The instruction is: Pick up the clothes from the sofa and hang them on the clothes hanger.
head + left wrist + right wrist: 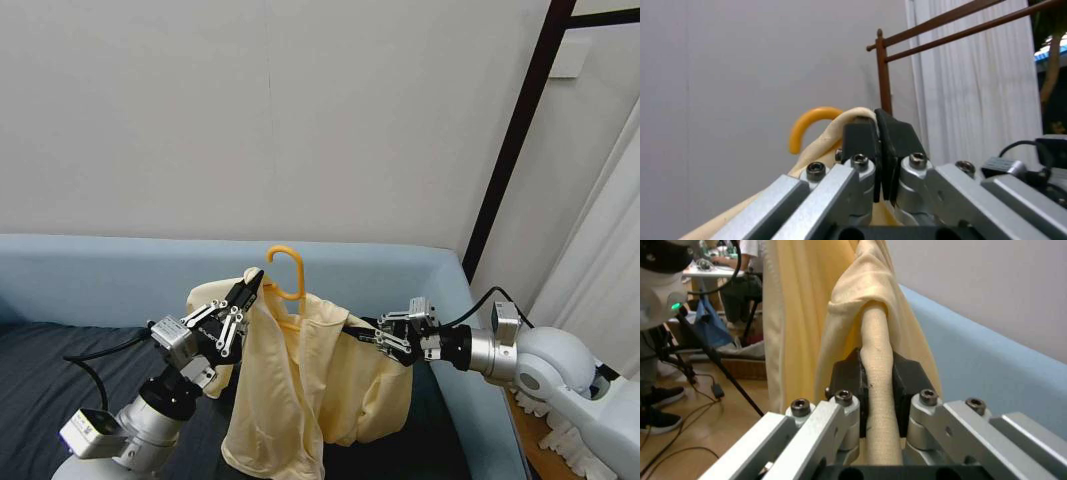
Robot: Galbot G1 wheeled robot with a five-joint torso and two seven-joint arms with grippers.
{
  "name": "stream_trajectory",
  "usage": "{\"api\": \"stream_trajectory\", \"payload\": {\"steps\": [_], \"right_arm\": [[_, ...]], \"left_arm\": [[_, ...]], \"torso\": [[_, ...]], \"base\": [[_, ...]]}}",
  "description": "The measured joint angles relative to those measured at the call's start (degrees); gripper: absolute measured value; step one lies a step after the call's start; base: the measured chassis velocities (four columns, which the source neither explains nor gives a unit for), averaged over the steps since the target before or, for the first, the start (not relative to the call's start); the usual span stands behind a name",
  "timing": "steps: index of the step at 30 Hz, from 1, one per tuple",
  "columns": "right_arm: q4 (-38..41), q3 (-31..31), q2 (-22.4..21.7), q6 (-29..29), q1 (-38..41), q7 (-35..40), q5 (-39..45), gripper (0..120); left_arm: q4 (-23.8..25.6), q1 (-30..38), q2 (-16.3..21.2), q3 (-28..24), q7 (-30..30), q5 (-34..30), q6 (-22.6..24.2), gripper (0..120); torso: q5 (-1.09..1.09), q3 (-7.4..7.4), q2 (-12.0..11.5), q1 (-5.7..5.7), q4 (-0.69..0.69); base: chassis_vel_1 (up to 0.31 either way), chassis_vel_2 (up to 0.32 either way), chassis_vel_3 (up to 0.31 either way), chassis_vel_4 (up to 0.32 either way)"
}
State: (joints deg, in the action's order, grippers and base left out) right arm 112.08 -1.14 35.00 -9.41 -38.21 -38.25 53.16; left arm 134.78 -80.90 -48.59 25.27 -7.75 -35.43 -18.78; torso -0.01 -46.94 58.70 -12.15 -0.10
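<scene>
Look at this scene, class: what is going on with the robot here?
The robot holds a pale yellow garment up over the blue sofa with both grippers. The left gripper is pinched shut on the fabric beside the orange hanger hook, which pokes out at the top. The right gripper is clamped on a rolled fold of the same garment, farther right. The cloth hangs loosely below them, not yet on the dark wooden rack.
</scene>
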Motion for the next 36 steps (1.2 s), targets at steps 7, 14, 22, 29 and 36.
{"api": "stream_trajectory", "payload": {"steps": [7, 14, 22, 29, 36], "right_arm": [[-0.19, -0.51, 1.41, -0.10, 0.13, 0.48, 3.40, 7], [0.57, 0.68, 0.04, 0.24, 0.42, 1.23, 5.66, 7], [1.24, 1.63, -1.74, 0.44, 1.14, 4.84, 8.14, 7], [2.08, 2.21, -2.43, 0.44, 1.28, 6.09, 9.86, 7], [2.37, 2.93, -2.92, 0.36, 1.38, 7.25, 11.31, 7]], "left_arm": [[-2.87, -3.10, -1.61, -1.12, -3.48, 4.41, -2.06, 0], [-5.90, -3.72, -1.74, -0.06, 0.31, 7.08, -2.41, 0], [-7.51, -4.11, -2.30, 0.17, 2.09, 8.31, -2.40, 0], [-9.45, -4.27, -2.71, 0.06, 2.10, 10.26, -2.65, 0], [-10.20, -4.65, -3.06, -0.53, 0.14, 11.79, -3.52, 0]], "torso": [[0.00, 0.00, 0.00, 0.00, 0.02], [0.00, 0.00, 0.00, 0.00, 0.00], [0.00, 0.00, 0.00, 0.00, 0.00], [0.01, 0.00, 0.00, 0.00, 0.01], [0.01, 0.00, 0.00, 0.00, 0.01]], "base": [[0.000, 0.000, 0.000, 0.000], [0.000, 0.000, 0.000, 0.000], [0.000, 0.000, 0.000, 0.000], [0.000, 0.000, 0.000, 0.000], [0.000, 0.000, 0.000, 0.000]]}}
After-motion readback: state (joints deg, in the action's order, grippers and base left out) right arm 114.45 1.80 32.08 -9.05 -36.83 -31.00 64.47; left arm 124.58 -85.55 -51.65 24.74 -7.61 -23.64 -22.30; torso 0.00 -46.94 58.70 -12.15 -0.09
